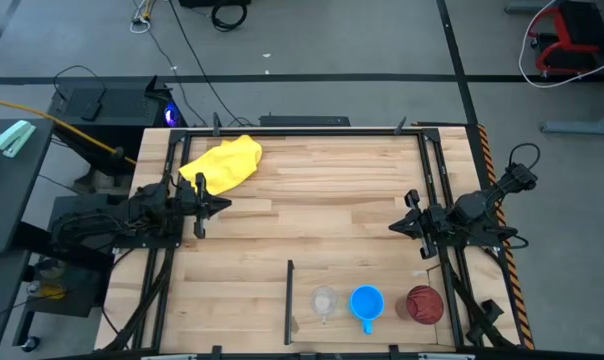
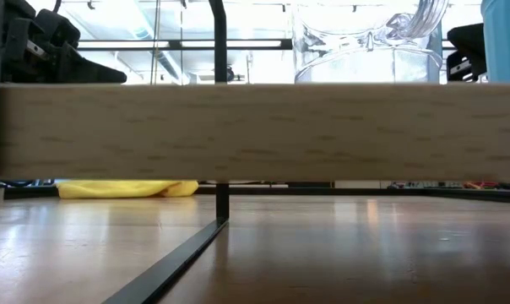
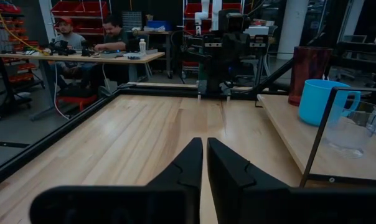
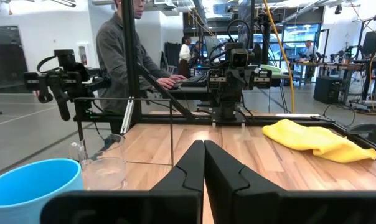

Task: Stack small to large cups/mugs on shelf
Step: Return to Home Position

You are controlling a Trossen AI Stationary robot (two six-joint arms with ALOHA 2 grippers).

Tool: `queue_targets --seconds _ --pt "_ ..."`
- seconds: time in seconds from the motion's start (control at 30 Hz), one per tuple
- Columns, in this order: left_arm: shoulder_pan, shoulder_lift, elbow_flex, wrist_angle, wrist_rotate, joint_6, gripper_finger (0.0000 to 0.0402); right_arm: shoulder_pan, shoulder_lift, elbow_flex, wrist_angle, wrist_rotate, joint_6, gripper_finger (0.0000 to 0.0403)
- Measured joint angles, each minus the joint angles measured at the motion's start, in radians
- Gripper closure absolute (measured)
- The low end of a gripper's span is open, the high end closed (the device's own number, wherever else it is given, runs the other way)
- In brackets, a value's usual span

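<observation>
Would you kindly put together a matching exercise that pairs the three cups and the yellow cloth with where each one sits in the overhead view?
Things:
1. clear cup
2. blue mug
3. red tumbler
4. yellow cloth

Places:
A. middle of the row on the shelf
B. end of the row on the right gripper side
C. off the shelf, close by the left gripper
D. end of the row next to the black divider strip

Pairs: 1-D, 2-A, 3-B, 4-C
</observation>
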Motion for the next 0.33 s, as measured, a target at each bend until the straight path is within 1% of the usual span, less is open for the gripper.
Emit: queue_targets --seconds 0.2,0.33 --pt "0.0 0.0 0.0 0.0 0.0 0.0 0.0363 0.0 0.0 0.0 0.0 0.0 0.0 0.0386" --pt "0.0 0.0 0.0 0.0 0.0 0.0 0.0366 0.0 0.0 0.0 0.0 0.0 0.0 0.0386"
